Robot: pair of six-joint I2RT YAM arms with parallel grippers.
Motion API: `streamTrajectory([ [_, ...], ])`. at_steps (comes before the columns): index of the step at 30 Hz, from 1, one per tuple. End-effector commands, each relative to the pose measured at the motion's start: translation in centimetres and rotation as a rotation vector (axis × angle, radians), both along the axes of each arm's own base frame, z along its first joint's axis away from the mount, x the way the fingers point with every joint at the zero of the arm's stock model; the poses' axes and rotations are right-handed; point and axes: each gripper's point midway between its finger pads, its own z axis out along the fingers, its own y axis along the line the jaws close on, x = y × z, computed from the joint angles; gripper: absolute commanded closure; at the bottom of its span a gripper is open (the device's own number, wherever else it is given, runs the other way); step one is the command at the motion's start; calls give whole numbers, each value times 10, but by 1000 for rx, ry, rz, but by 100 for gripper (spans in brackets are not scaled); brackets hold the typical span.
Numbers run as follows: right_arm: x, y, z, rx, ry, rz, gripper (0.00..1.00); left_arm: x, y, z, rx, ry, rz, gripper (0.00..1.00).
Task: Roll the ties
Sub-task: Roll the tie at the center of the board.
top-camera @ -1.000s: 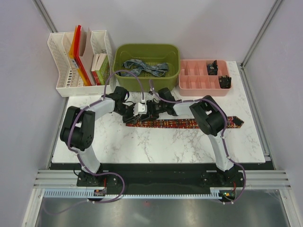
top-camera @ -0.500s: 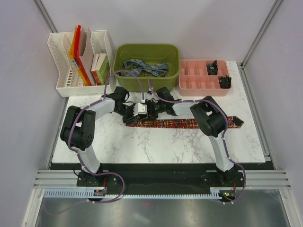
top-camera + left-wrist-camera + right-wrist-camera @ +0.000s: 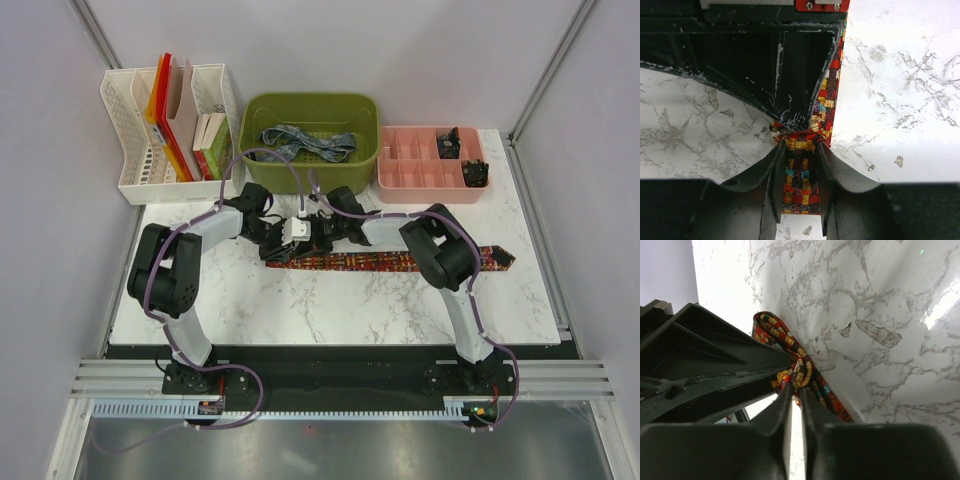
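The small coil begun at the left end of the red-patterned tie looked loose, and the likeliest failure was that it would spring open or skew. Both grippers crowded the same spot just left of centre in the overhead view, so an uneven pull, or one letting go before the other had the turn pinned, could have dragged the fabric sideways and undone the fold. Their fingers also risked knocking together. The left gripper was clenched on the tie, the strip filling the gap between its fingers at the bottom centre of its wrist view, with the bunched fold just above the tips. The right gripper was pinched almost closed on the edge of that coil in the middle of its own view. The rest of the tie ran flat over the marble table toward the right of the overhead view, its pointed end lying past the right arm. The blue-grey tie lay well apart in the green bin at upper centre.
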Motion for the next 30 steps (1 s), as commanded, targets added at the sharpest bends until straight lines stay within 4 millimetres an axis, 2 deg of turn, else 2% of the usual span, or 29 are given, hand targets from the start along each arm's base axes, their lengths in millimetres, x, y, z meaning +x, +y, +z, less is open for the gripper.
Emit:
streamTrajectory([
  [1,-3,14,9,20,-10,26,95,6,-13,14,-63,-17,0,62],
  [3,-4,13,12,26,-2,26,100,8,-12,16,-62,-19,13,60],
  [7,-7,9,18,26,12,19,100,14,-7,24,-66,-42,38,53],
  [8,-6,7,16,18,5,15,100,14,-5,26,-69,-44,43,48],
  [10,-6,4,8,-8,-8,25,100,18,3,34,-82,-65,65,44],
  [14,-6,-5,-10,-52,5,21,100,21,22,38,-71,-100,81,36],
  [18,-6,-9,-8,-53,13,13,100,18,35,37,-57,-109,70,33],
  [24,-3,-3,3,-13,7,-1,100,4,21,47,-110,-131,-1,21],
  [26,-2,-3,5,-4,5,-11,100,4,19,45,-105,-127,-11,19],
  [30,-1,0,7,20,10,-22,100,2,17,28,-66,-104,-33,16],
])
